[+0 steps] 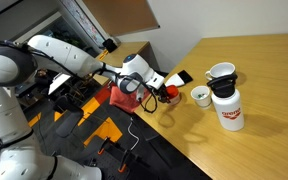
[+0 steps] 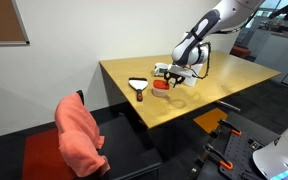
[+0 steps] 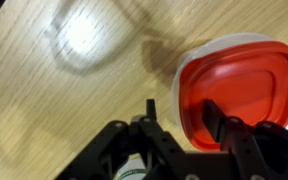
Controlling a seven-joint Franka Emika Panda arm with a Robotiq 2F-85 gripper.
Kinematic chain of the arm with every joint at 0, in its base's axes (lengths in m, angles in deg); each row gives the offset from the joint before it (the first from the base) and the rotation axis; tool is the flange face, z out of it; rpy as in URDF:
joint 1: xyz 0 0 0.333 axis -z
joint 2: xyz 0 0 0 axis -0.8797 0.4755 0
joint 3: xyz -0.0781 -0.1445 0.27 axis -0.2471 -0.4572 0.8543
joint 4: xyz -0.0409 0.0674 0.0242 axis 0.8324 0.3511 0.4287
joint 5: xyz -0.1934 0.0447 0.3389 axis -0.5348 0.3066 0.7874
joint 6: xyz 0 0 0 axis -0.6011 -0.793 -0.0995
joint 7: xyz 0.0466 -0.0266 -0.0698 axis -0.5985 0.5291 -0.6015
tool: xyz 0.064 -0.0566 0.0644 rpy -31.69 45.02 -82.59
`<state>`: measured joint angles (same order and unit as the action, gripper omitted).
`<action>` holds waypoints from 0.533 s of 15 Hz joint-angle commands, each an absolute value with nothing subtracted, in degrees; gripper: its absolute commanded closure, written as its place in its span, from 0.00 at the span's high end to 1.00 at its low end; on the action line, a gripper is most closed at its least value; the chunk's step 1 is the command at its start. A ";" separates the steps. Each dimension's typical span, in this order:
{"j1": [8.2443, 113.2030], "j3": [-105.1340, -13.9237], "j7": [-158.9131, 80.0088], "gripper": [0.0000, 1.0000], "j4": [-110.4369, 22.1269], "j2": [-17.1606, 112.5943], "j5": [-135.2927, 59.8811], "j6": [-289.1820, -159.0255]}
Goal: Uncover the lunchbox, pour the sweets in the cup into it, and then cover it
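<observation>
The lunchbox [image 1: 170,95] stands near the table's edge with its red lid on. In the wrist view the lid [image 3: 242,85] fills the right side. It also shows in an exterior view [image 2: 160,86]. My gripper [image 1: 156,88] is open just above it. In the wrist view [image 3: 182,112] one finger is over the lid and the other is over bare wood beside its edge. The jaws hold nothing. The small white cup [image 1: 200,96] stands just beyond the lunchbox. Its pale inside shows, but the sweets are too small to make out.
A larger white mug [image 1: 221,73] with a white inside and a tall white flask [image 1: 228,110] with red lettering stand past the cup. A red cloth [image 2: 79,135] hangs on a chair by the wooden table [image 2: 214,85]. The table's edge runs close to the lunchbox.
</observation>
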<state>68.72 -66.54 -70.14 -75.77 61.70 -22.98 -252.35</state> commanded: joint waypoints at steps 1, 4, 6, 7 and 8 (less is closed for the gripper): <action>68.77 -66.94 -67.76 0.46 -74.53 61.73 -21.57 -249.25; 68.75 -66.91 -67.93 0.34 -74.13 61.99 -21.50 -248.74; 68.63 -66.89 -68.16 0.24 -73.73 62.28 -21.49 -248.28; 68.57 -66.87 -68.22 0.22 -73.53 62.38 -21.51 -248.01; 68.45 -66.89 -68.37 0.18 -73.30 62.51 -21.54 -247.77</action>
<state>68.80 -66.61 -69.87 -75.22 61.87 -22.98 -250.53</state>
